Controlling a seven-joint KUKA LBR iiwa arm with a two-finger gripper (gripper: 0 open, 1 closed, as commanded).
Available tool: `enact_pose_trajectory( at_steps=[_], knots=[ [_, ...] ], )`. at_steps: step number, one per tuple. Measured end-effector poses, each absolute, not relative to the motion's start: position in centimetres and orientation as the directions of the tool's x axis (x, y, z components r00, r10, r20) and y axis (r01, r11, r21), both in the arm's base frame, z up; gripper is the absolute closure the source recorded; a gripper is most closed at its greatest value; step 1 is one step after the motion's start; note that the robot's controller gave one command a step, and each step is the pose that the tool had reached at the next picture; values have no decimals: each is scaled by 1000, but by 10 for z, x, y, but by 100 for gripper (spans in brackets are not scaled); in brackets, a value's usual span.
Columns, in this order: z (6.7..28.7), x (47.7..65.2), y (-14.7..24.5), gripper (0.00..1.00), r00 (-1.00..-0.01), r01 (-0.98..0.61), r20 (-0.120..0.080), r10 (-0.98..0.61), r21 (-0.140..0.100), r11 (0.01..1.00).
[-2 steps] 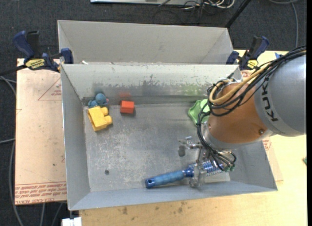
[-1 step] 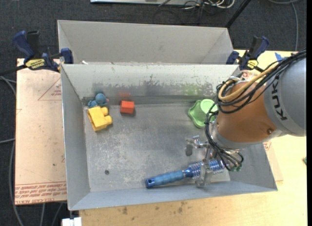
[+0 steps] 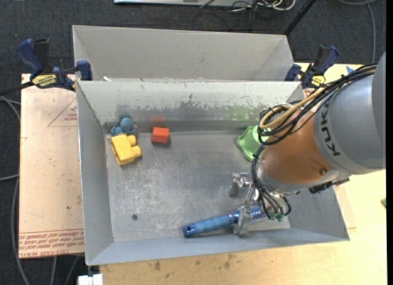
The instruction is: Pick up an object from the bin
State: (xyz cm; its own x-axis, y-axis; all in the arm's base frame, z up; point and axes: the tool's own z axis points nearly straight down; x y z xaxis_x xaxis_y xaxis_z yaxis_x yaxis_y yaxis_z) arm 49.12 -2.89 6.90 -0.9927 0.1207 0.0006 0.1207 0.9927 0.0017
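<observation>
Pincer point(image 3: 244, 219) meets the right end of the blue stick point(image 3: 209, 225), grip state not discernible; stick lies along the bin's point(image 3: 92, 155) near wall, long axis running left from the pincer.

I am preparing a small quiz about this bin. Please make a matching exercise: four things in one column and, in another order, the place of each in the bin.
Things
1. yellow block
2. red cube
3. green object
4. blue rod

Places
A. along the front wall, one end next to the gripper
B. at the foot of the back wall, left of the middle
C. near the back corner on the view's left, beside a small teal thing
D. on the view's right, partly hidden by the arm

Pairs: 1-C, 2-B, 3-D, 4-A
</observation>
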Motion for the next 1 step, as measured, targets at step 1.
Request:
enact_pose_trajectory(
  at_steps=[1],
  knots=[
    [69, 492, -28, 0, -993, 119, 0, 119, 2, 993]
  ],
)
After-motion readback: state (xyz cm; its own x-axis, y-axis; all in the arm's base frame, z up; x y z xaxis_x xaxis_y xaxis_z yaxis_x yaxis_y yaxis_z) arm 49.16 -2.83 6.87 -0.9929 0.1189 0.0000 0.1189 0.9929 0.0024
